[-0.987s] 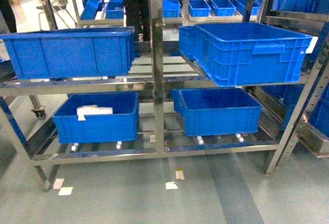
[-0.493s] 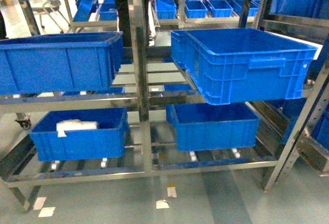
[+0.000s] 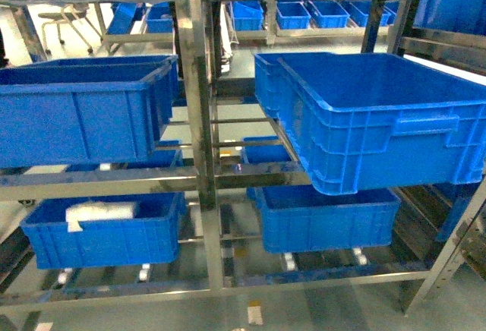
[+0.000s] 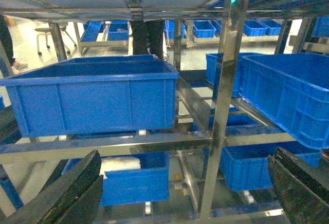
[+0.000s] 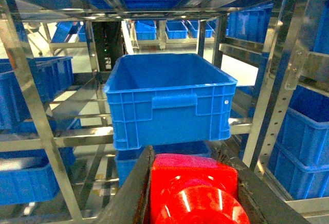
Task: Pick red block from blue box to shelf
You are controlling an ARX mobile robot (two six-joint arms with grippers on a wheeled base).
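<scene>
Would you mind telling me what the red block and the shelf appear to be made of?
The red block looks like glossy plastic, with bright highlights on its stud. The shelf appears to be polished stainless steel: its posts mirror the blue crates.

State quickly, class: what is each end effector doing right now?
Left end effector: open, holding nothing.
Right end effector: closed on the red block.
</scene>
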